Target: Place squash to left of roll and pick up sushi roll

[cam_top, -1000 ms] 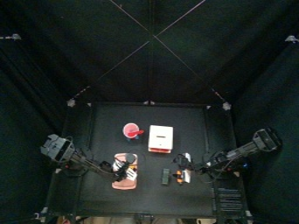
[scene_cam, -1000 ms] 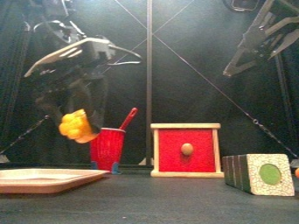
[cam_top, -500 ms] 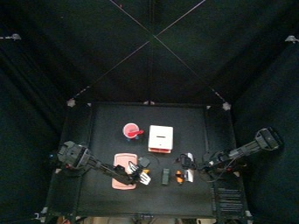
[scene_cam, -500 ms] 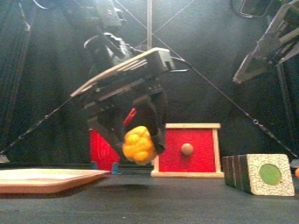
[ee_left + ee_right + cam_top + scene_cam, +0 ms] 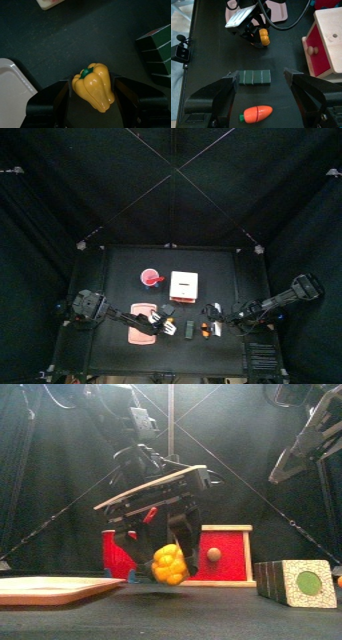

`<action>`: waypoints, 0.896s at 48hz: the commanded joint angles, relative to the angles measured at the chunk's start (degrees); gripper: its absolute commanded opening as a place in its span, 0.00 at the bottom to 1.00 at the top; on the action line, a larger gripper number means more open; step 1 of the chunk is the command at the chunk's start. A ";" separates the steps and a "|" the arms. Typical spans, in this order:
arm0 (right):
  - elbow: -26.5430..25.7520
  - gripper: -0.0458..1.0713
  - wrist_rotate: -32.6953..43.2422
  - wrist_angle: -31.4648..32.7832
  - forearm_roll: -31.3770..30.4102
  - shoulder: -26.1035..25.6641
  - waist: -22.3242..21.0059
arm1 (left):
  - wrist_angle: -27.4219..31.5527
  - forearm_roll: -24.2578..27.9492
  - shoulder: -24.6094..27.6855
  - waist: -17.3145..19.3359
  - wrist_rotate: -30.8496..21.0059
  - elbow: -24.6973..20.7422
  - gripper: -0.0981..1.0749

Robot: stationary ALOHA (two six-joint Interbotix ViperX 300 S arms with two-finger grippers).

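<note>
Since L tool (image 5: 166, 564) moved right, lower | grips squash (image 5: 168, 564) | R tool (image 5: 262, 95) wide open.

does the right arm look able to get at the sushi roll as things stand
Probably yes. The right gripper hangs open above the sushi roll, nothing lying between them. The left gripper, holding the squash, sits beyond the roll, apart from it.

A pink board (image 5: 51, 589) lay flat to the left of my left claw. Behind that claw stood a red cup (image 5: 151, 279) and a red-fronted wooden box (image 5: 222, 555). A toy carrot (image 5: 256, 113) lay below my right claw.
</note>
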 commanded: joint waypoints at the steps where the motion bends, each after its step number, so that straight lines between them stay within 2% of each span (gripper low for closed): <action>1: -0.88 0.93 0.09 -0.18 0.18 0.00 -0.09 | 0.18 -0.44 -0.26 0.53 0.00 -1.41 0.70; 12: -1.05 0.93 0.09 -0.18 -0.09 0.18 -0.09 | -0.44 -0.44 0.88 0.53 0.09 -2.99 0.70; 26: -1.14 0.93 0.09 -0.18 -0.09 0.26 -0.09 | -0.44 -0.44 0.44 0.35 0.26 -2.64 0.71; 43: -1.14 0.93 0.09 -0.26 -0.09 0.26 -0.09 | -0.44 -0.44 -0.26 0.00 0.26 -2.37 0.92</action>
